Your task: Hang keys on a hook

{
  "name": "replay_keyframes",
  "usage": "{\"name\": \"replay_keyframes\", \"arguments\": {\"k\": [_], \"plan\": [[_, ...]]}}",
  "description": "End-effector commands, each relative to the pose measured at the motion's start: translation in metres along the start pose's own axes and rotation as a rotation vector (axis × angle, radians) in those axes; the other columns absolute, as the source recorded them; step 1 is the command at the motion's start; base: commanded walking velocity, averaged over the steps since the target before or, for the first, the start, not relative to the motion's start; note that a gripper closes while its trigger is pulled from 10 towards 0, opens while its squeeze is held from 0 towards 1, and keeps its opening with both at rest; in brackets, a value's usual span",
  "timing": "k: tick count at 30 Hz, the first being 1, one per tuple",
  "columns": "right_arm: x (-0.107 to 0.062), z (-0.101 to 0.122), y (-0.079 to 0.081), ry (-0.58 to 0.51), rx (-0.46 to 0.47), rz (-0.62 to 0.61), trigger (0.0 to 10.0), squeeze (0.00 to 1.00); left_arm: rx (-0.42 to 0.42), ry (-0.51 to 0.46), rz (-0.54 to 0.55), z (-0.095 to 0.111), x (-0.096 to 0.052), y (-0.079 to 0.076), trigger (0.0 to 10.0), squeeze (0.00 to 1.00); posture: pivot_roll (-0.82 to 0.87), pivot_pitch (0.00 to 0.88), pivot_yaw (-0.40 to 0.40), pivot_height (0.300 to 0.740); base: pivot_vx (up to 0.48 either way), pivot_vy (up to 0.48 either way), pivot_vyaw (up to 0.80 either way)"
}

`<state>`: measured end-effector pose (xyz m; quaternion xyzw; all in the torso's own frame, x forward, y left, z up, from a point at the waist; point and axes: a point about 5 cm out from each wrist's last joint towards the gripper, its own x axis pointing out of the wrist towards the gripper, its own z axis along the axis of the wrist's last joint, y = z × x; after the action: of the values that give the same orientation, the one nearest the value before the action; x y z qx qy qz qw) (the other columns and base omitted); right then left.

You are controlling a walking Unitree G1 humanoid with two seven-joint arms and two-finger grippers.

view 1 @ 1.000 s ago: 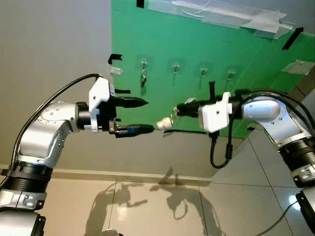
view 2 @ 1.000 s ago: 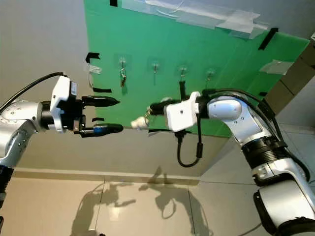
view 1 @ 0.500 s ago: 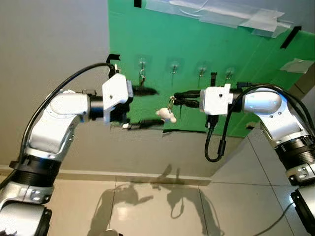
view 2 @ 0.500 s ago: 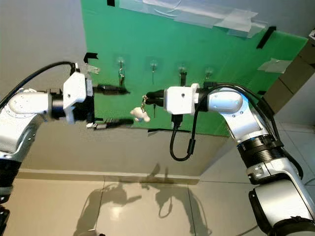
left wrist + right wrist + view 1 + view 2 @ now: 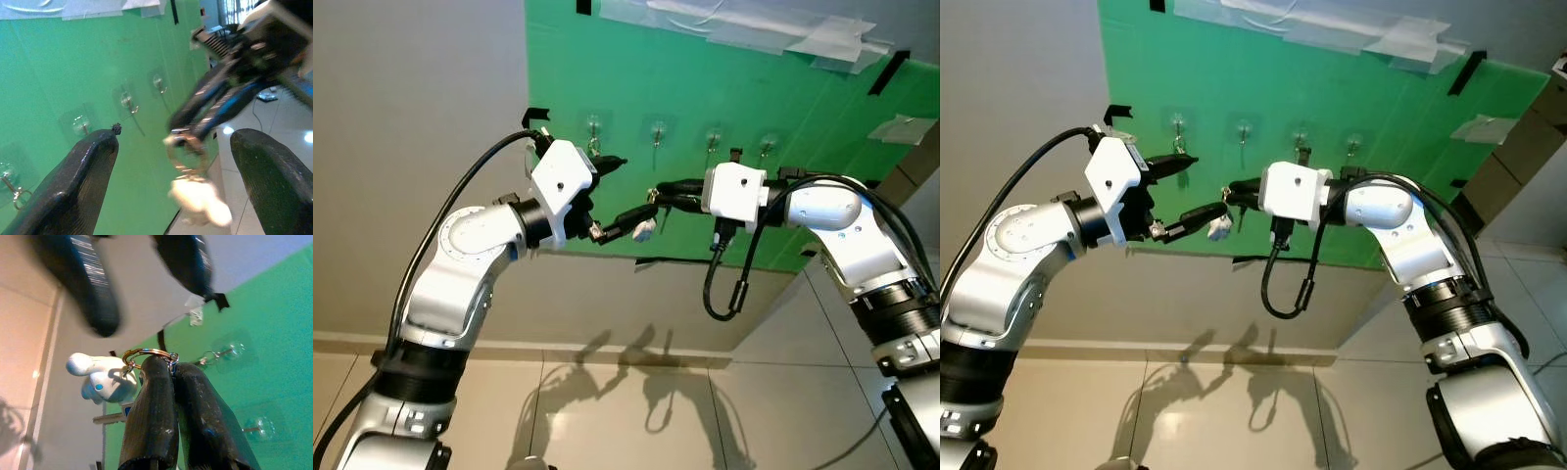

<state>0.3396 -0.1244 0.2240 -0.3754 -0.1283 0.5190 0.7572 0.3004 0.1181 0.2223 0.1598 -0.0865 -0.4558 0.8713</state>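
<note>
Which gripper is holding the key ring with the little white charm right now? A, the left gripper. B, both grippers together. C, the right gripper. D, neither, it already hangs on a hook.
C: the right gripper has its fingers pinched shut on the key ring, the white charm dangling beside them, while the left gripper stays open around it, touching nothing.

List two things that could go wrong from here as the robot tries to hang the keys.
1. The right tool pinches only the ring's edge; the dangling white charm could tug the keys loose.
2. The open left tool sits close beside the keys, before the hooks, and may bump them.
</note>
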Motion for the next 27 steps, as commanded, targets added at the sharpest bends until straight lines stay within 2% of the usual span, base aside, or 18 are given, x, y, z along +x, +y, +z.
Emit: {"name": "replay_keyframes", "arguments": {"k": [1, 11, 18, 23, 27], "plan": [[-0.007, -0.006, -0.006, 0.020, 0.033, -0.063, 0.0, 0.00, -0.009, -0.013, 0.004, 0.004, 0.000, -0.005, 10.0, 0.00, 0.03, 0.000, -0.108, 0.740, 0.000, 0.000, 0.00], [-0.005, -0.006, -0.008, 0.025, 0.062, -0.102, 0.0, 0.00, 0.015, -0.012, 0.056, 0.007, -0.001, -0.008, 10.0, 0.00, 0.04, 0.000, -0.111, 0.740, 0.000, 0.000, 0.00], [-0.004, -0.003, -0.017, 0.036, 0.100, -0.182, 0.0, 0.00, -0.025, -0.003, 0.138, 0.002, 0.008, -0.014, 10.0, 0.00, 0.03, 0.000, -0.108, 0.740, 0.000, 0.000, 0.00], [-0.001, -0.001, -0.017, 0.024, 0.124, -0.204, 0.0, 0.00, -0.039, 0.001, 0.153, -0.002, 0.016, -0.026, 10.0, 0.00, 0.03, 0.000, -0.109, 0.740, 0.000, 0.000, 0.00], [0.001, 0.001, -0.016, 0.000, 0.165, -0.221, 0.0, 0.00, -0.040, 0.000, 0.183, -0.008, 0.018, -0.028, 10.0, 0.00, 0.04, 0.000, -0.111, 0.740, 0.000, 0.000, 0.00]]}}
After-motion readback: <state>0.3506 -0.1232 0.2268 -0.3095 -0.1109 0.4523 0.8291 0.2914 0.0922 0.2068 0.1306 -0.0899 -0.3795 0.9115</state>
